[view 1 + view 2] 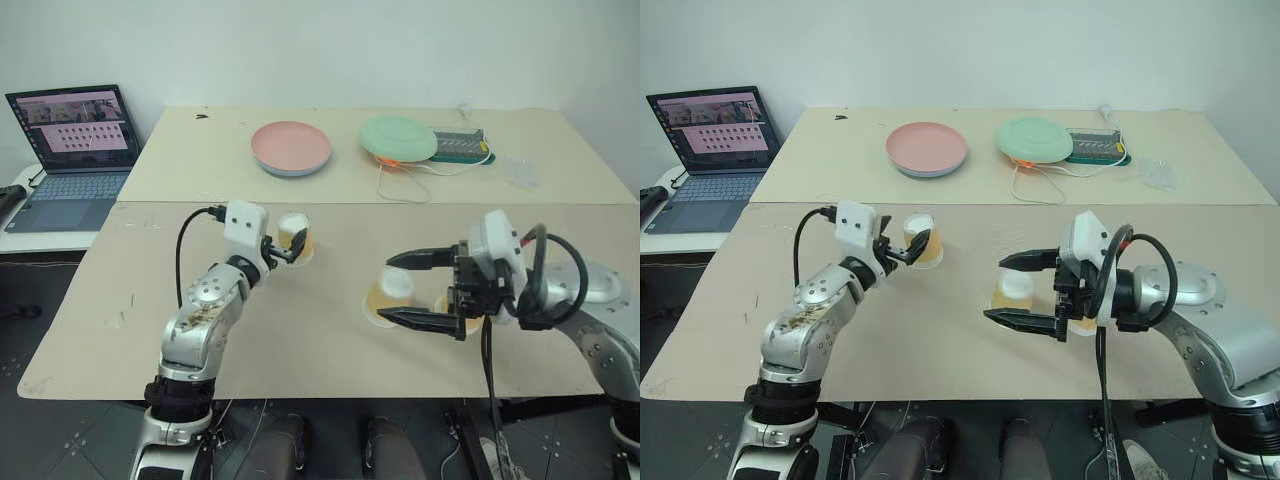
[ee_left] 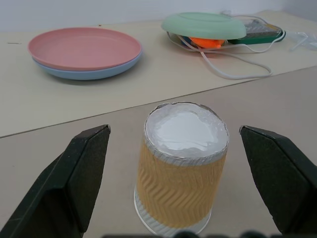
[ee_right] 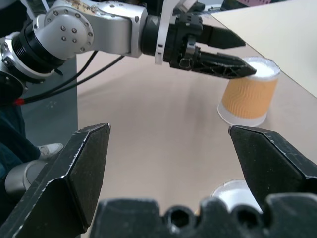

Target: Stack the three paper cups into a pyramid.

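- Three paper cups were seen upside down on a tan table [image 1: 300, 350], white bottoms facing up.
- One cup [image 1: 295, 238] stood toward the nine o'clock side of the table's middle; the left gripper [image 1: 285, 246] was placed around it, its fingers spread wide on either side, apparently not touching the wall.
- A second cup [image 1: 393, 292] stood toward three o'clock, below the parted fingers of the right gripper [image 1: 408, 290], which were wide open and gripped nothing.
- A third cup [image 1: 452, 310] sat just beside the second, mostly hidden behind the right gripper.
- At twelve o'clock, well apart from the cups, a pink plate [image 1: 291, 147] and a green plate [image 1: 398, 138] were set on a second table; a laptop [image 1: 72, 155] was open at ten o'clock.
- The cups were judged light, thin-walled and easily crushed or tipped; a ribbed tan sleeve gave some friction.
- A gentle hold across the middle of the side wall was judged best, since a squeeze at the open rim would buckle it.
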Motion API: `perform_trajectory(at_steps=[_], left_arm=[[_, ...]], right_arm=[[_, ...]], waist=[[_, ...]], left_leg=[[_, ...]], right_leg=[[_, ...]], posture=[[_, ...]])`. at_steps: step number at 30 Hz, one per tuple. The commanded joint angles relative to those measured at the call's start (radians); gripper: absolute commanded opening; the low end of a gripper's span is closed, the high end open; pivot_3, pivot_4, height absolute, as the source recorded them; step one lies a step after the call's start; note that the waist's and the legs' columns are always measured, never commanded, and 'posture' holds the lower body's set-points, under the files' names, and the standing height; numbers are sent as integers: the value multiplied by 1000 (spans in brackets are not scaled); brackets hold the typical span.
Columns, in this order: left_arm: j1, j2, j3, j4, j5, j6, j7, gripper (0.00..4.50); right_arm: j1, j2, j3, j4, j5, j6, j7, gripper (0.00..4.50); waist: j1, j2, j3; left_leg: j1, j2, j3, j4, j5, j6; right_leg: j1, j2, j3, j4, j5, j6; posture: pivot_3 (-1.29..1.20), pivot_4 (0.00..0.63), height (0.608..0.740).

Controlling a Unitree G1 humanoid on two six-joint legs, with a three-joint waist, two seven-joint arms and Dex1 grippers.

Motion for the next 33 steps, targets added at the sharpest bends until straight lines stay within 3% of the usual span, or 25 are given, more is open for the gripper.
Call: perform_trajectory(at_steps=[1, 32, 33], left_arm=[[-61, -7, -13, 45, -17, -40, -45, 4450], [-176, 8, -46, 306, 55, -161, -124, 4450], [-178, 6, -42, 311, 54, -162, -124, 3938]], right_arm=[[-7, -15, -52, -18, 2, -28, -2, 4500], [40, 1, -68, -40, -27, -29, -52, 4500], [40, 2, -68, -41, -27, -29, -53, 4500]], waist=[[0, 0, 0], [-2, 0, 0], [-1, 0, 0]], left_leg=[[0, 0, 0, 0, 0, 0], [0, 0, 0, 0, 0, 0], [0, 0, 0, 0, 0, 0]], right_leg=[[0, 0, 0, 0, 0, 0], [0, 0, 0, 0, 0, 0], [0, 0, 0, 0, 0, 0]], posture=[[0, 150, 715], [0, 150, 715], [0, 150, 715]])
